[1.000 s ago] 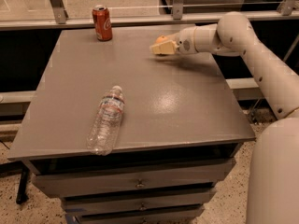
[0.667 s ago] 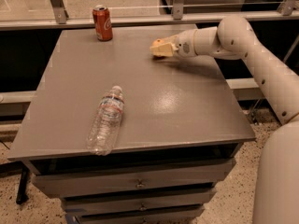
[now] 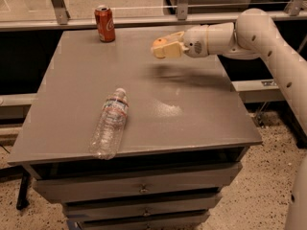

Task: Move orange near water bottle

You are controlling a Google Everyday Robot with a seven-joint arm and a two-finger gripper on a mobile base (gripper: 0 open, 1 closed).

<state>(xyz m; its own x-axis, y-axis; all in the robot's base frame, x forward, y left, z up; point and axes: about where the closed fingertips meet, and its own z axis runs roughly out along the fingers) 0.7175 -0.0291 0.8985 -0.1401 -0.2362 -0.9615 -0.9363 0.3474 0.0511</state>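
The orange (image 3: 159,41) is a small round fruit held between the pale fingers of my gripper (image 3: 162,47), which is shut on it and holds it above the grey table's (image 3: 192,104) far middle. A shadow lies on the table under the arm. The water bottle (image 3: 110,123), clear crinkled plastic with a white cap and a pale label, lies on its side near the table's front left, cap pointing away. The orange is well apart from the bottle, up and to its right.
A red soda can (image 3: 104,23) stands upright at the table's far left edge. A metal railing (image 3: 182,11) runs behind the table. Drawers (image 3: 144,188) sit under the tabletop. My white arm (image 3: 268,47) reaches in from the right.
The gripper with the orange has risen off the table and moved a little left, toward the table's middle. The bottle and can have not moved.
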